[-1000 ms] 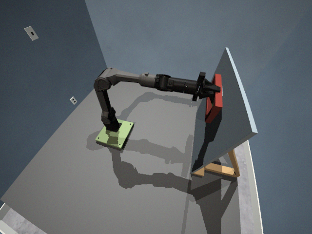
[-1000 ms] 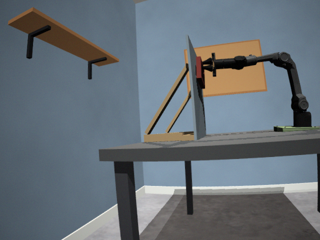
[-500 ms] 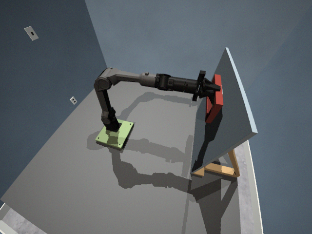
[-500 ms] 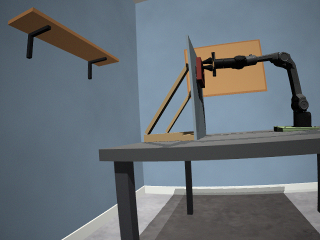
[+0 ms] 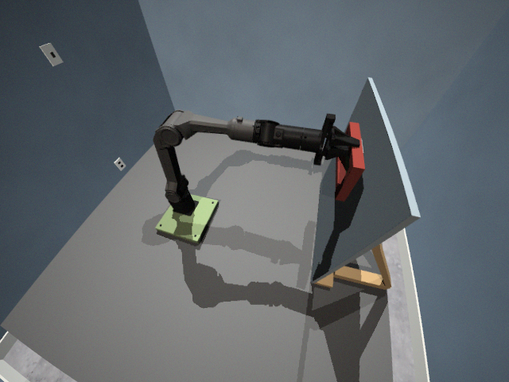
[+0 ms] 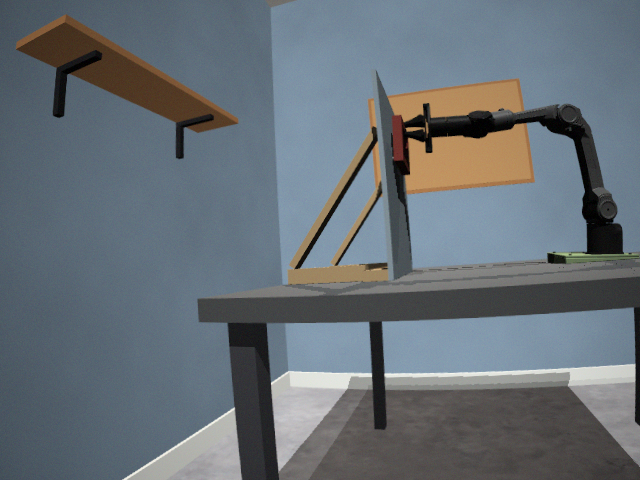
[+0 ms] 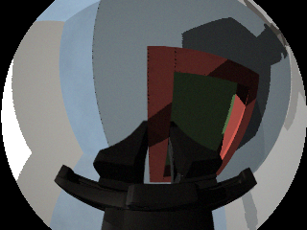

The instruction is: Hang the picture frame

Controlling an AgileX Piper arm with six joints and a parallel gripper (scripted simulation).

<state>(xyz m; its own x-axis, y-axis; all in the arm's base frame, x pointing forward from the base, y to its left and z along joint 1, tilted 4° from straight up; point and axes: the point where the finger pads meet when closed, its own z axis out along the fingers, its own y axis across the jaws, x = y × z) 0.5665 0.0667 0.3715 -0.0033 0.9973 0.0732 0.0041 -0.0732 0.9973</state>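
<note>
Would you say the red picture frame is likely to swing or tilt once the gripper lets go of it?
Probably it can tilt: the gripper is shut on one side bar of the picture frame, off centre, and the frame already looks slanted against the grey board. It looks stiff and blocky, so it should not flex. Whether it sits on the screw cannot be seen.
</note>
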